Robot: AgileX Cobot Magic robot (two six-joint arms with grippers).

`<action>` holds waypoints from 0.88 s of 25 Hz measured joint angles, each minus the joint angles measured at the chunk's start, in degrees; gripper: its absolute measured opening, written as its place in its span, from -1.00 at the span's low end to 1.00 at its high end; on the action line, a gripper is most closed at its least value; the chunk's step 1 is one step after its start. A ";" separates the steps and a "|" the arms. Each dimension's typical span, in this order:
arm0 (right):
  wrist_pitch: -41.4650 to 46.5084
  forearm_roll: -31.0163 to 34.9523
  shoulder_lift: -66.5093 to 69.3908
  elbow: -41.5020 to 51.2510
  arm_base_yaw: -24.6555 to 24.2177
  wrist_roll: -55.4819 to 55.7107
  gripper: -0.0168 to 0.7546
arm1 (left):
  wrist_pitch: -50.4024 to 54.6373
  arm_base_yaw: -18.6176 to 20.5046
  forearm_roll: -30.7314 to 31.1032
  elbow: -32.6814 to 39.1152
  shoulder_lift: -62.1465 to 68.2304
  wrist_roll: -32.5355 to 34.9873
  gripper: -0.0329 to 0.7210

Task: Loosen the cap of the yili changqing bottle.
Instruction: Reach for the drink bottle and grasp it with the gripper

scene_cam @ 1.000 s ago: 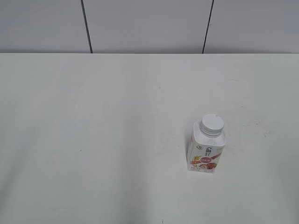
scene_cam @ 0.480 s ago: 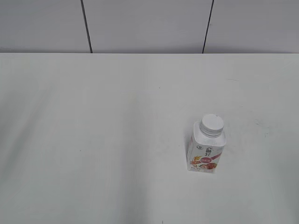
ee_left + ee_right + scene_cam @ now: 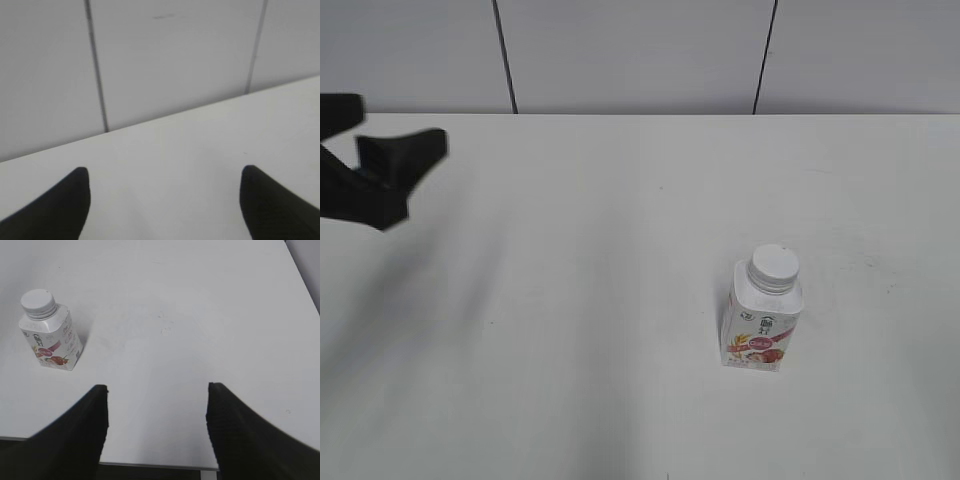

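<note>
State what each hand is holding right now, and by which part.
Nothing is held. The left hand and the right hand are both open and empty. The yili changqing bottle stands alone on the table, its cap untouched.

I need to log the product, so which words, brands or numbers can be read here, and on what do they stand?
None can be quoted with certainty.
The yili changqing bottle has a small dark logo, a pink band with pale characters and a fruit picture: all too small and blurred to read, also in the right wrist view.
The cap, table and wall bear no text.
</note>
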 joint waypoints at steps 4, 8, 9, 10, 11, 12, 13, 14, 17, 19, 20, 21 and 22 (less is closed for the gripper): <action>0.00 0.00 0.00 0.00 0.00 0.00 0.32 | -14.77 -0.10 20.37 -0.06 11.01 -6.32 0.57; 0.00 0.00 0.00 0.00 0.00 0.00 0.32 | -24.72 0.49 36.73 -2.40 20.00 -8.67 0.57; 0.00 0.00 0.00 0.00 0.00 0.00 0.32 | -26.01 1.03 40.29 -4.07 22.22 -10.35 0.57; 0.00 0.00 0.00 0.00 0.00 0.00 0.32 | -26.93 1.43 43.71 -5.90 24.34 -11.71 0.57; 0.00 0.00 0.00 0.00 0.00 0.00 0.32 | -27.74 1.62 46.85 -7.72 26.28 -13.63 0.57; 0.00 0.00 0.00 0.00 0.00 0.00 0.32 | -28.48 1.80 49.35 -9.78 27.76 -15.64 0.57; 0.00 0.00 0.00 0.00 0.00 0.00 0.32 | -29.56 1.85 52.22 -12.72 29.41 -18.16 0.57; 0.00 0.00 0.00 0.00 0.00 0.00 0.32 | -30.74 1.85 54.53 -14.69 30.89 -20.43 0.57; 0.00 0.00 0.00 0.00 0.00 0.00 0.32 | -33.87 1.85 57.70 -19.34 34.29 -23.67 0.57; 0.00 0.00 0.00 0.00 0.00 0.00 0.32 | -34.63 1.29 57.94 -20.67 35.81 -24.36 0.57; 0.00 0.00 0.00 0.00 0.00 0.00 0.32 | -34.83 0.76 58.08 -21.29 36.61 -24.82 0.58; 0.00 0.00 0.00 0.00 0.00 0.00 0.32 | -34.91 0.16 58.45 -22.37 37.41 -25.67 0.59; 0.00 0.00 0.00 0.00 0.00 0.00 0.32 | -35.03 -0.57 59.04 -23.39 38.19 -26.60 0.60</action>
